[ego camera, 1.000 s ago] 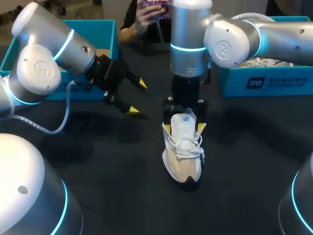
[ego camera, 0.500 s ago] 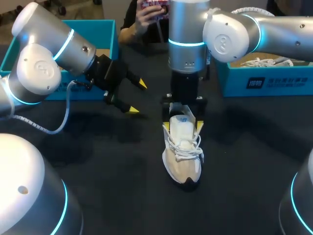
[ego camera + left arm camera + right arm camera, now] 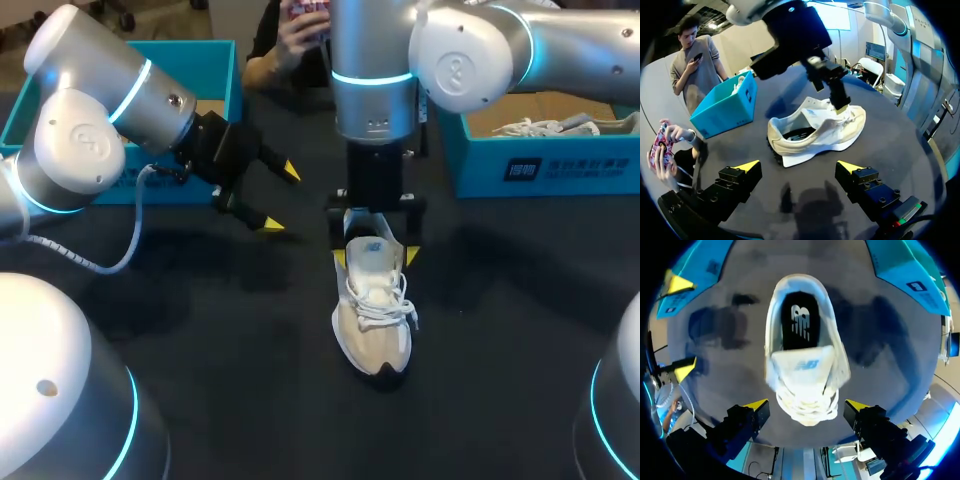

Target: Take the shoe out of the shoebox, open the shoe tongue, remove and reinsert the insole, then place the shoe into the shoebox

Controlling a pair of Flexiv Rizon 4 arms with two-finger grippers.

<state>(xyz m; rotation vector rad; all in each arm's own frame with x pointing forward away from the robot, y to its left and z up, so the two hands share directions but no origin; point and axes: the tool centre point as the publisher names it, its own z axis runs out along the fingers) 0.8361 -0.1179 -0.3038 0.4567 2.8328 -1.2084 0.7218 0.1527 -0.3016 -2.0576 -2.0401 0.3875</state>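
Shoe [image 3: 374, 310] out of shoebox [image 3: 540, 160], upright near the tabletop's middle, tongue [image 3: 802, 362] lifted off insole [image 3: 801, 322]: tongue opening likely still in hand. Right gripper [image 3: 375, 257] released, spread wide astride the collar, grasping nothing; next, probably down to pinch the tongue. Left gripper [image 3: 279, 198] likewise spread and empty, nearer the left edge

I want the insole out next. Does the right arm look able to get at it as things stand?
Probably yes: the right arm's fingers hang open above the shoe, and the insole shows uncovered through the opening, clear of the tongue.
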